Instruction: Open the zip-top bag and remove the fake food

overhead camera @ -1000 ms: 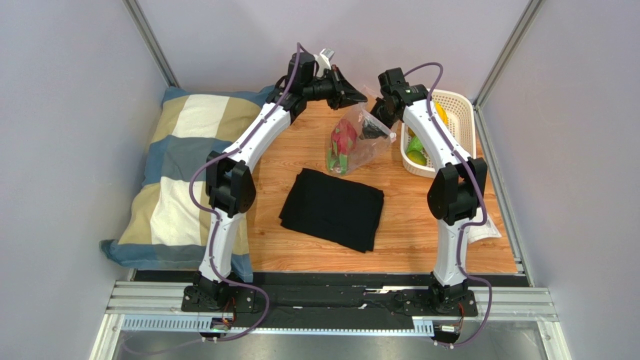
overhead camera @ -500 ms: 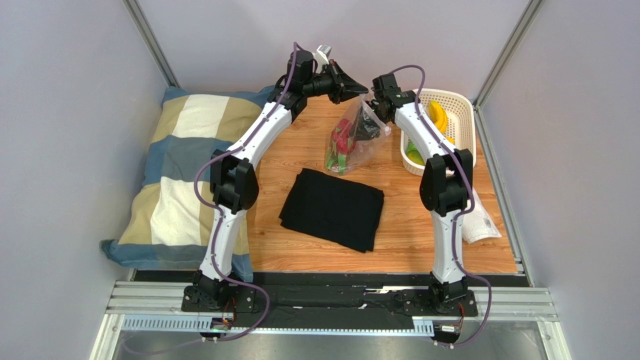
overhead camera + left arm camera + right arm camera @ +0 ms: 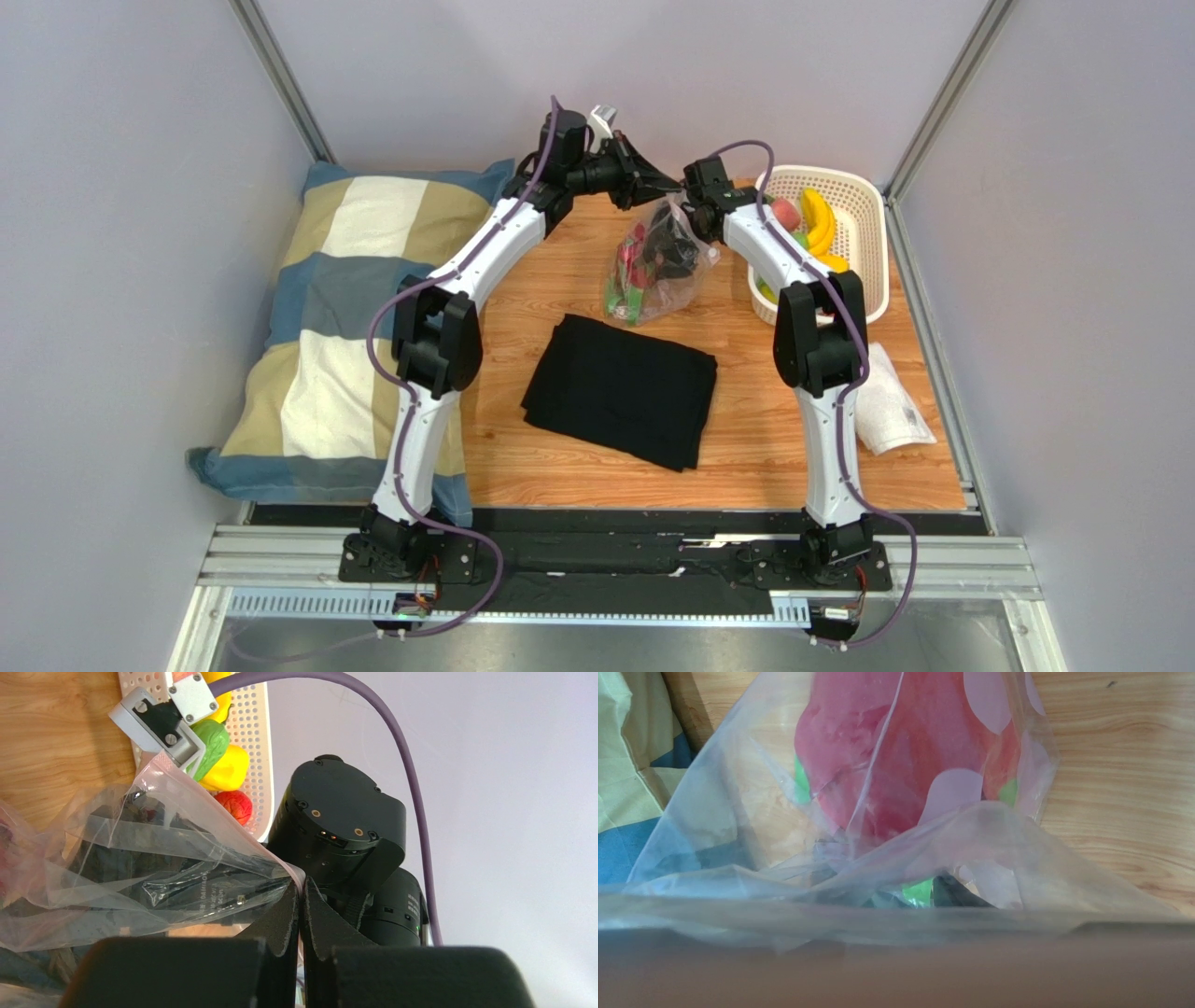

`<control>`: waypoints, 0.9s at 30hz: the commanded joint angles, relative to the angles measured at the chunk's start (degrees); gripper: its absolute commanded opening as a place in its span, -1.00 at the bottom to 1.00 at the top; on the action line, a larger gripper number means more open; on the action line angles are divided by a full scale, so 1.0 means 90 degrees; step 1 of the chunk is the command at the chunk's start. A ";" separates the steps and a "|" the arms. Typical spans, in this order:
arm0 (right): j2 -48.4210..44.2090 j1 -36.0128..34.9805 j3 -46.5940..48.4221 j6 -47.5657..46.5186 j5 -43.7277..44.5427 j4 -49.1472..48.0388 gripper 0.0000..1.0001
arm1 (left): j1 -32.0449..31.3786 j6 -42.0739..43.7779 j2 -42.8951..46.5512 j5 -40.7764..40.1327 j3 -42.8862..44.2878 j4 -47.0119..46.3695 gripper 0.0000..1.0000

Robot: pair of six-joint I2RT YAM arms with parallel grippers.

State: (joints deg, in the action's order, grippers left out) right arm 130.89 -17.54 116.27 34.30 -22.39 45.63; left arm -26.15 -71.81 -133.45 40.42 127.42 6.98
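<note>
Colour and pattern findings.

- The bag [image 3: 659, 266] is clear, colourless film with a pinkish strip along its top edge.
- The fruit [image 3: 913, 756] inside it is pink-red with bright green tips.
- The basket [image 3: 863, 210] is white, patterned all over with small holes.
- The bananas [image 3: 818, 220] are yellow.
- In the left wrist view, the green piece [image 3: 213, 736], yellow piece [image 3: 230, 768] and red piece [image 3: 235, 805] are each one glossy colour.
- The cloth [image 3: 622, 388] is plain black.
- The pillow [image 3: 337, 308] has large checks of blue, tan and cream.
- The table [image 3: 758, 420] is orange-brown wood grain.
- The arms [image 3: 484, 252] have white links and black joints.
- The cables [image 3: 281, 677] are purple.
- The walls [image 3: 140, 168] are plain pale lilac-grey.
- The packet [image 3: 887, 416] is white.
</note>
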 commanded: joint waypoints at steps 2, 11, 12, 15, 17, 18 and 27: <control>0.0222 -0.0072 -0.0155 -0.0022 -0.0012 -0.0470 0.00 | -0.0014 0.0205 0.0638 0.0049 -0.0133 -0.0180 -1.00; 0.0066 -0.0063 -0.0477 -0.0198 0.0612 -0.1212 -0.45 | -0.0043 0.0420 0.0921 0.0108 -0.0612 -0.0103 -1.00; 0.0114 -0.0034 -0.0410 -0.0227 0.0623 -0.1183 -0.51 | -0.0034 0.0469 0.0941 0.0118 -0.0603 -0.0083 -1.00; 0.0134 0.0005 -0.0360 -0.0237 0.0701 -0.1183 -0.62 | -0.0034 0.0528 0.0980 0.0157 -0.0622 -0.0024 -1.00; 0.0154 0.0025 -0.0312 -0.0393 0.0759 -0.1203 -0.70 | -0.0024 0.0547 0.1028 0.0167 -0.0651 -0.0014 -1.00; 0.0125 0.0035 -0.0244 -0.0452 0.0769 -0.1183 -0.87 | -0.0014 0.0586 0.1058 0.0167 -0.0661 0.0015 -1.00; -0.0167 0.0025 0.0402 -0.0804 0.0916 -0.0412 -1.00 | 0.0171 0.0577 0.1165 0.0089 -0.1013 -0.0043 -1.00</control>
State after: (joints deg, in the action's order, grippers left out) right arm 131.63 -17.43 115.24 29.61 -15.88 39.51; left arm -25.63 -67.64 -127.55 40.47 118.80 7.86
